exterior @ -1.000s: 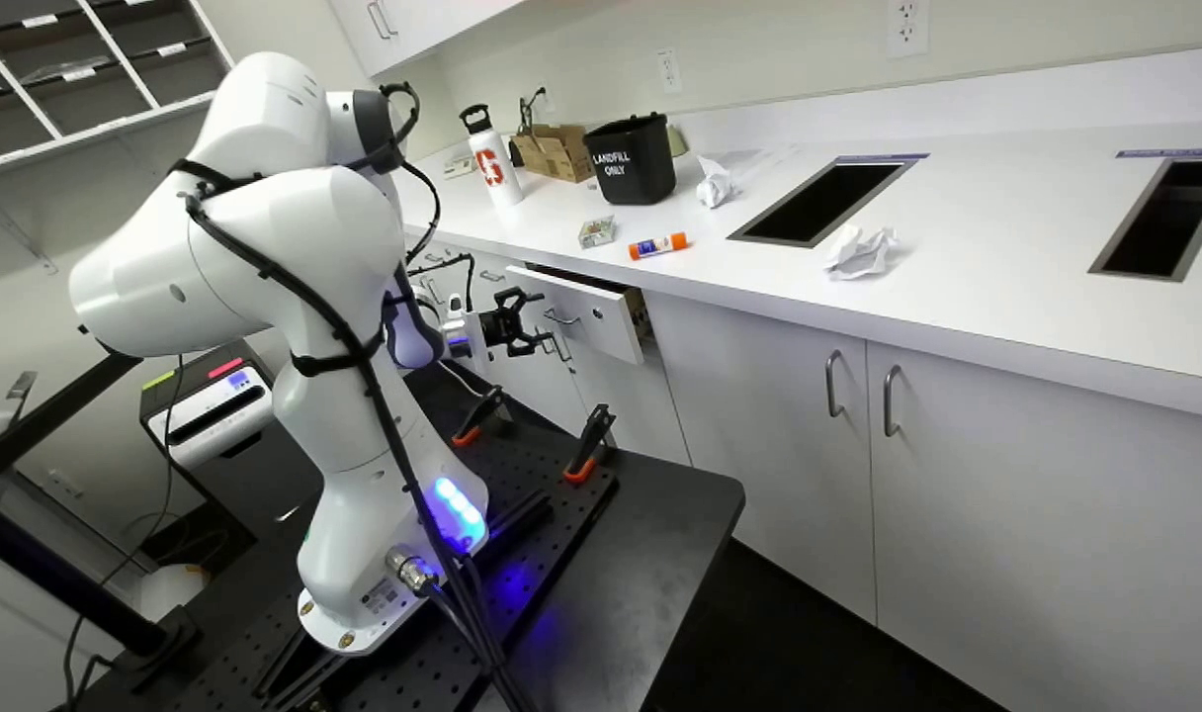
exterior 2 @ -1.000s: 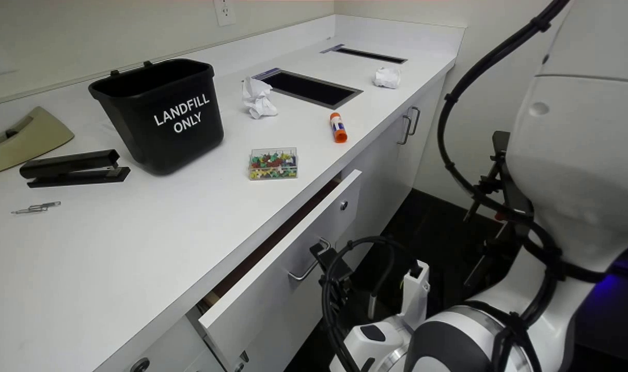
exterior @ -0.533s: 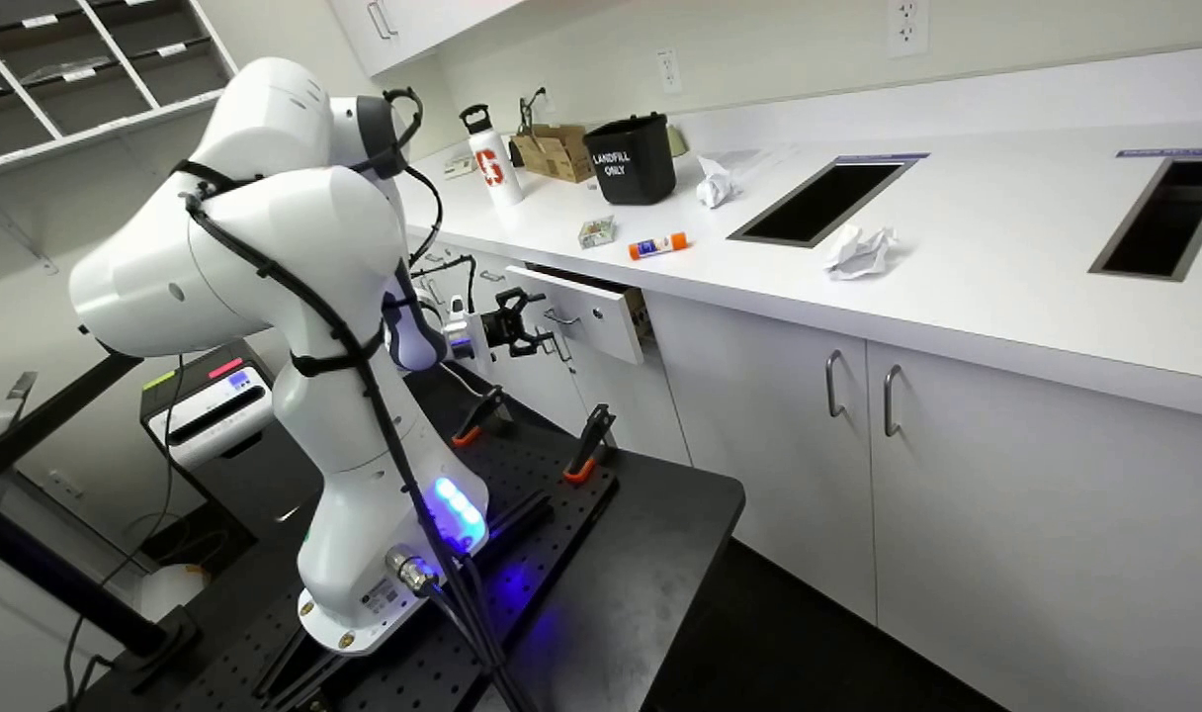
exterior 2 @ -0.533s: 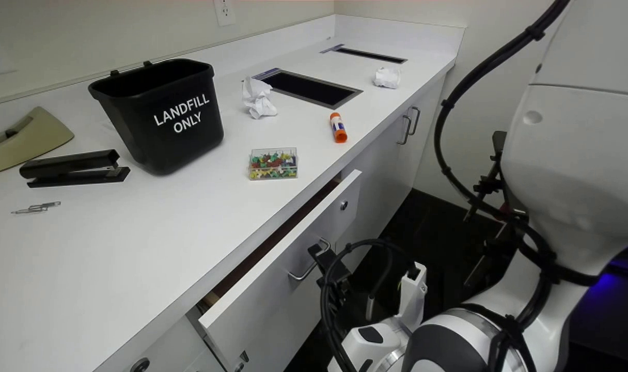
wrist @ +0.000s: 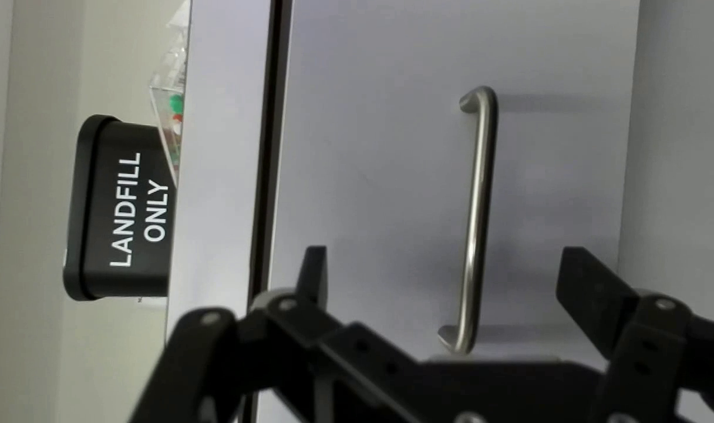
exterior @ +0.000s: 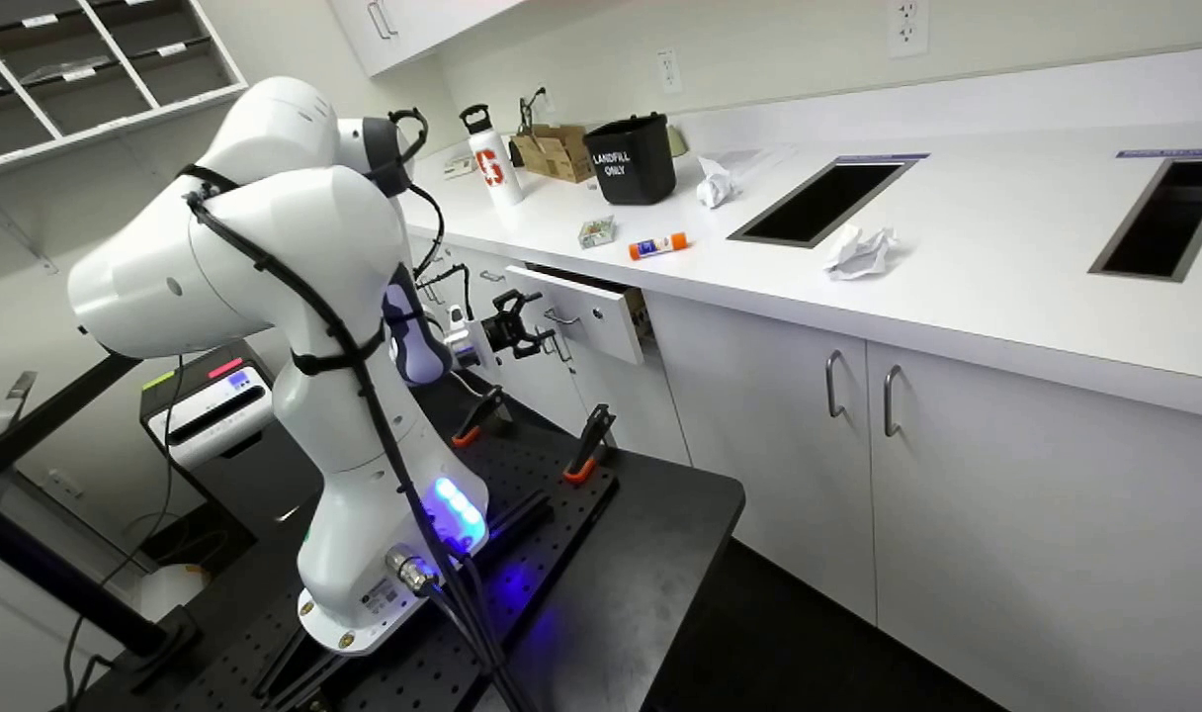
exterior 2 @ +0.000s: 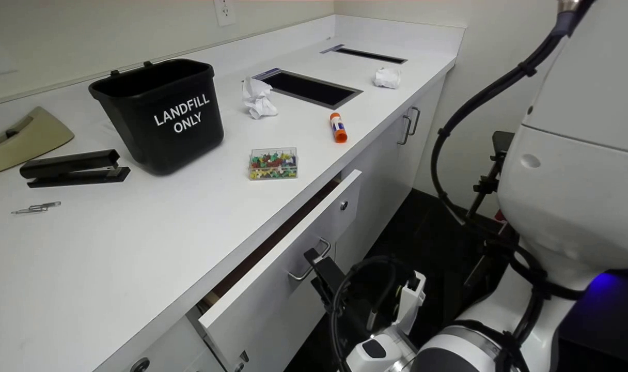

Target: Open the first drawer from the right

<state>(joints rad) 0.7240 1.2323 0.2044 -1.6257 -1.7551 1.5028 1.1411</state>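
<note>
The drawer [exterior: 576, 302] stands partly pulled out under the counter edge, with its flat white front and dark inside also showing in an exterior view [exterior 2: 283, 268]. Its silver bar handle [wrist: 477, 223] runs upright in the wrist view and also shows in both exterior views [exterior: 561, 316] [exterior 2: 311, 266]. My gripper [wrist: 443, 270] is open, with one finger on each side of the handle in the wrist view. The pads are apart from the bar. In both exterior views, the gripper [exterior: 542, 318] is right at the drawer front; how far the fingertips reach past the bar is unclear.
The white counter [exterior 2: 164, 258] overhangs the drawer. On it stand a black bin [exterior 2: 164, 119], a pushpin box [exterior 2: 273, 164], a glue stick [exterior 2: 338, 128], a stapler [exterior 2: 76, 168] and crumpled paper [exterior 2: 258, 98]. Taller cabinet doors [exterior: 769, 435] adjoin. Clamps [exterior: 589, 445] stand on the black table [exterior: 660, 524].
The upper arm has sunk a little and my gripper has tilted and shifted slightly at the handle. The drawer and the things on the counter have not moved.
</note>
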